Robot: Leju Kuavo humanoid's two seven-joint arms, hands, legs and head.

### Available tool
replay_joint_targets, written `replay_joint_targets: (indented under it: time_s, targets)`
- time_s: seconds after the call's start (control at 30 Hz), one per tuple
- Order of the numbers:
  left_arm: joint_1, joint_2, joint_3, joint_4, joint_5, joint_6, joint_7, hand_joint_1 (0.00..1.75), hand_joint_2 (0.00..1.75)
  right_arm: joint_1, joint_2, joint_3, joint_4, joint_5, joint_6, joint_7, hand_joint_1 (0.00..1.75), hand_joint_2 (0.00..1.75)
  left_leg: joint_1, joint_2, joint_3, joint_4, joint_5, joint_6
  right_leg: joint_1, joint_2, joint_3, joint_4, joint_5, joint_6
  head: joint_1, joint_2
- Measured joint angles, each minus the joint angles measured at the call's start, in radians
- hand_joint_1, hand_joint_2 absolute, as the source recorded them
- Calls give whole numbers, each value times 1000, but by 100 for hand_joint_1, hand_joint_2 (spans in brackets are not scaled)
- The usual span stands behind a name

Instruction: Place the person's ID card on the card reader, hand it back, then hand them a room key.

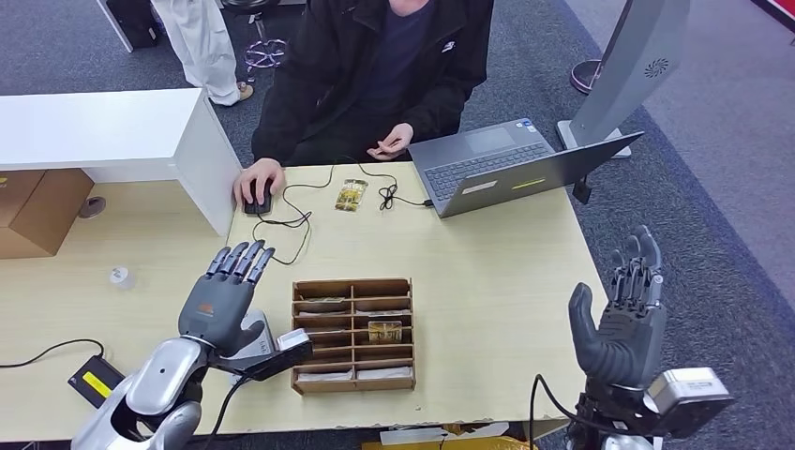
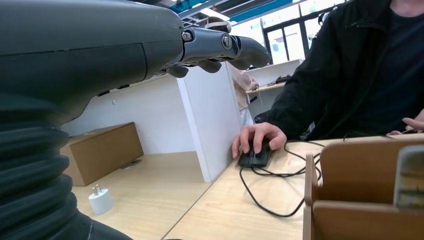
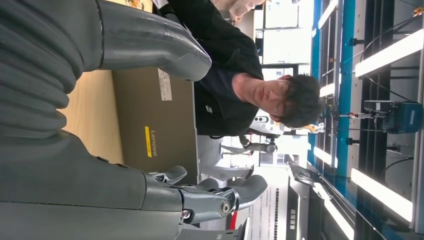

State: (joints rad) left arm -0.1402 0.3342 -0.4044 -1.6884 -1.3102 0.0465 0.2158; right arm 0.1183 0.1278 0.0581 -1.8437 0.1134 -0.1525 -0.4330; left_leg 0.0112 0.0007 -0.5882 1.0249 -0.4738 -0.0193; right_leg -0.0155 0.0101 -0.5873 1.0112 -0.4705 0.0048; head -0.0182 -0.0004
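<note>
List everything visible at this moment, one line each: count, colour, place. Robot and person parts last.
table: one, light wood, under everything.
wooden organiser: one, brown, table centre near the robot; cards in some slots.
gold packet: one, on the table beside the mouse cable.
laptop: one, grey, open, far right of the table.
mouse: one, black, wired, under the person's hand.
white partition: one, far left.
cardboard box: one, brown, under the partition.
white plug: one, on the left side of the table.
black device: one, yellow label, near left edge.
person: one, black jacket, seated opposite.
left hand: grey, open, above the table.
right hand: grey, open, raised at the right edge.
</note>
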Motion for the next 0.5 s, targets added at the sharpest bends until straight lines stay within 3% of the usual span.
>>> replay_joint_targets:
  time_s: [0.5]
  targets:
    - [110,-8,0,-60,-58,45,11,0,175,19,2,0,-14,10,-2,-3,0,175,0,0,0,0,0,0,0,0,0,0,0,0,0,0]
